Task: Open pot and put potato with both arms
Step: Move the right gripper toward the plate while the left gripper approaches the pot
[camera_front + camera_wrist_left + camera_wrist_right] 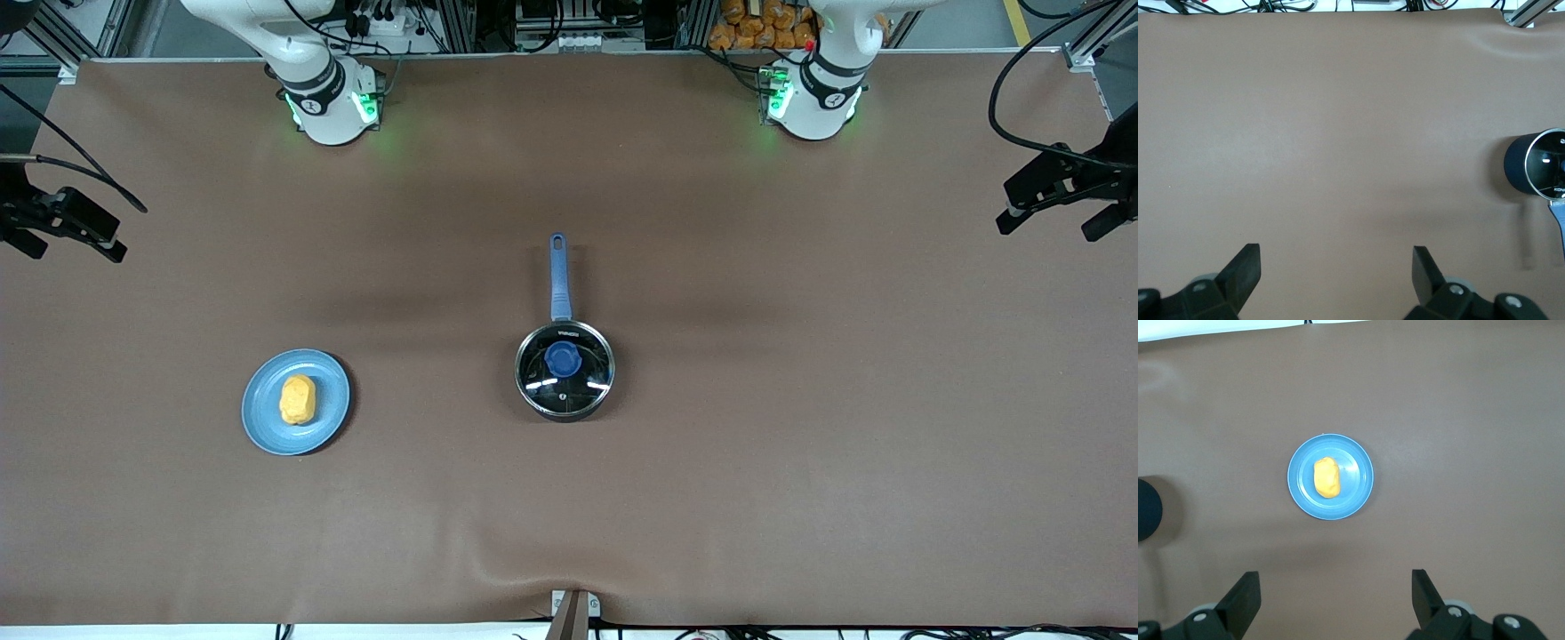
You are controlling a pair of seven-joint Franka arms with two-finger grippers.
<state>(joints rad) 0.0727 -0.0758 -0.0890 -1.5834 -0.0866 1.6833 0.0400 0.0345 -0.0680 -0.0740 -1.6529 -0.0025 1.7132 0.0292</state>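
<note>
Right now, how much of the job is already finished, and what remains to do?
Nothing looks done yet. The pot is closed, its lid on it, and the potato lies on the blue plate toward the right arm's end. Nothing is in hand: the left gripper and right gripper are open and empty, high over the table. Left: lift the lid, put the potato in.

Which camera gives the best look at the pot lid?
The front view: the whole lid shows from above, knob included, sitting on the pot. The left wrist view catches only part of it at the edge; the right wrist view shows just a dark sliver of pot.
</note>
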